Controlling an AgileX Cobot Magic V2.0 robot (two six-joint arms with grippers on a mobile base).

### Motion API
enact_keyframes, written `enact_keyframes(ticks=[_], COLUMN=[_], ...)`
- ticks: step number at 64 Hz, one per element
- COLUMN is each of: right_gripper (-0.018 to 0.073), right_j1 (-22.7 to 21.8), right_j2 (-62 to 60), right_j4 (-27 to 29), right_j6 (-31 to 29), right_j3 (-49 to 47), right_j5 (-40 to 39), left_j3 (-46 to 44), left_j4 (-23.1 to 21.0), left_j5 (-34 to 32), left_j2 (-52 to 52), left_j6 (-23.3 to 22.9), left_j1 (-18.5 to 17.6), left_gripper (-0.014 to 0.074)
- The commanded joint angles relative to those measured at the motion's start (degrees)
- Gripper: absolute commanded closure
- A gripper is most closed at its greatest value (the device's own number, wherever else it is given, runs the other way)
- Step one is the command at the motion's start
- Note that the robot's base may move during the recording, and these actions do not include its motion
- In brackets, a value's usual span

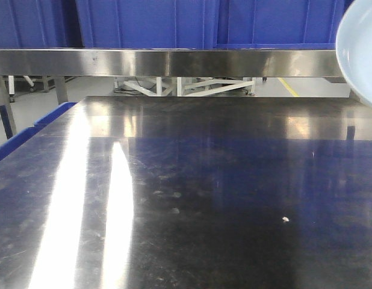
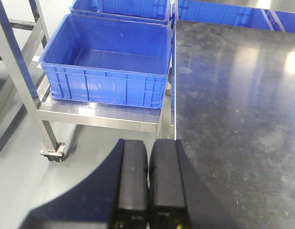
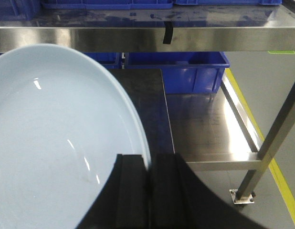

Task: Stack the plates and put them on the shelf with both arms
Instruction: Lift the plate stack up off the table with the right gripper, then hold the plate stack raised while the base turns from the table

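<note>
The right hand (image 3: 148,191) is pinched tight on the rim of a big white plate (image 3: 52,143). The plate is up in the air, off the counter (image 1: 234,198), over at its right side. I can see only one plate. I cannot tell if a second one sits under it.

The left hand (image 2: 148,186) is closed with nothing in it. It hangs over the left edge of the counter, near a blue box (image 2: 107,71) on a low cart (image 2: 90,117).

Farther off is the shelf (image 1: 174,62), with a long shiny metal bar along its front and more blue boxes (image 1: 144,24) on it.

The plate looks hard, smooth and slippery, and I think it would break if it fell. It is wide, so one pinch on the rim may let it tip. I think the best hold is on the rim, with the empty hand taking the other side.
</note>
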Motion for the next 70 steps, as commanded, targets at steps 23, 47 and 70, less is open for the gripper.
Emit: enact_keyframes(ticks=[23,47,70], right_gripper=[0.0535,0.0535,0.0535], right_j1=[-0.4,-0.4,-0.4], right_j2=[-0.9,-0.9,-0.9], right_j4=[-0.6,-0.6,-0.6], right_j6=[-0.2,-0.2,-0.2], right_j3=[-1.2,-1.2,-1.2], right_j5=[-5.5,-5.5,-5.5], left_j3=[-1.7,-1.7,-1.7], left_j4=[0.1,0.1,0.1], left_j5=[-4.6,-4.6,-4.6], left_j2=[-0.2,-0.2,-0.2], left_j6=[-0.4,-0.4,-0.4], left_j1=[0.0,0.0,0.0], left_gripper=[0.051,0.051,0.051])
